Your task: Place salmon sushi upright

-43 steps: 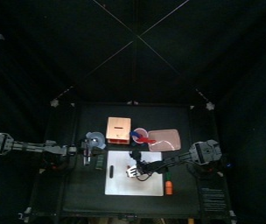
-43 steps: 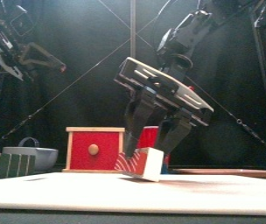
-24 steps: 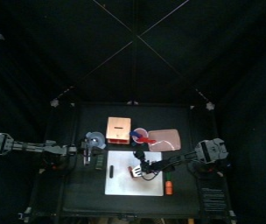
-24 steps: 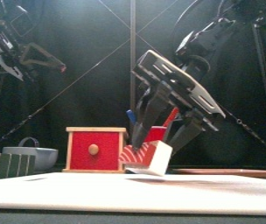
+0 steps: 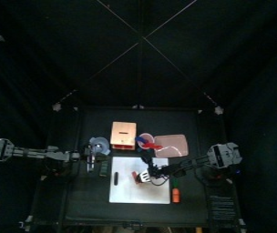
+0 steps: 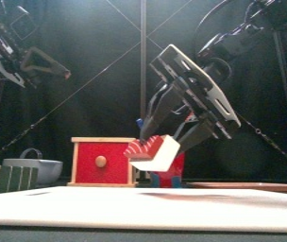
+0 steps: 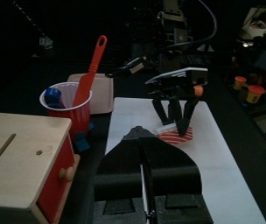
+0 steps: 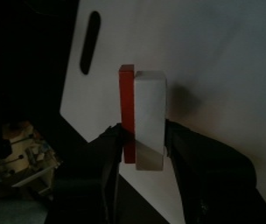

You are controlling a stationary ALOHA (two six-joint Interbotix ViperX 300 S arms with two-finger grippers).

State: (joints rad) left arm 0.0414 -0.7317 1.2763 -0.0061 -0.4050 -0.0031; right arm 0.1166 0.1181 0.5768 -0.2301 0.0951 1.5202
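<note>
Jaws: right gripper (image 6: 172,142) is pinching the salmon sushi (image 6: 157,156) across its narrow sides; left gripper (image 7: 149,162) is resting closed, empty, off to the side.
Sushi: hanging tilted just above the white cutting board (image 5: 119,180) on the worktop.
Handling: likely light, stiff and slippery; flat sides are giving the best hold.
Arm pose: right arm is reaching down steeply, wrist rolled.

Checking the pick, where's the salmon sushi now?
The salmon sushi hangs between the right hand's fingers just above the white board, right of the red box.

Dim black surroundings, a brightly lit white board (image 6: 146,206), slightly soft focus.
</note>
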